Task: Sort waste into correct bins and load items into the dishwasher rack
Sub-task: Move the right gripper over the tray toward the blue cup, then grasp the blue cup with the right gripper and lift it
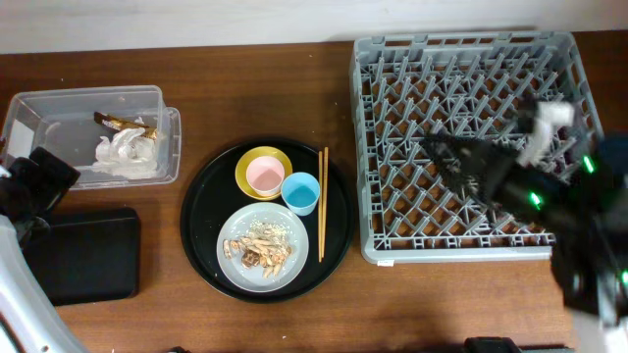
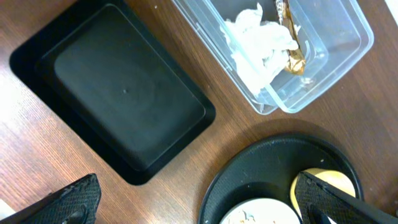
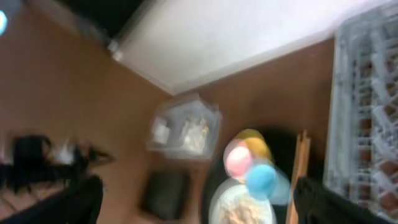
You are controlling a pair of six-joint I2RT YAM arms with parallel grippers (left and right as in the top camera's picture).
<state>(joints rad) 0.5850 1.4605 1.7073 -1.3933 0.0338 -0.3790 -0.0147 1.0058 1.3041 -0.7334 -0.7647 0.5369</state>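
Observation:
The crumpled foil wrapper [image 1: 126,147] [image 2: 261,50] lies in the clear box [image 1: 59,106] [image 2: 348,62]; the shallow black tray [image 1: 83,255] [image 2: 118,87] is beside it. The pink cup [image 1: 265,176] [image 3: 238,160] sits in the yellow bowl [image 1: 245,162], with the blue cup [image 1: 300,192], chopsticks [image 1: 322,201] and the plate [image 1: 235,240] of food scraps [image 1: 265,250] nearby. My left gripper [image 1: 47,181] [image 2: 199,208] hangs open above the table near the black tray. My right gripper [image 1: 446,157] [image 3: 199,205] is open over the dishwasher rack [image 1: 471,59], holding nothing.
The dishes all rest on a large round black tray [image 1: 206,211] [image 2: 249,180] at the table's middle. The rack [image 3: 367,112] fills the right side. The right wrist view is blurred. A pale wall runs along the far table edge.

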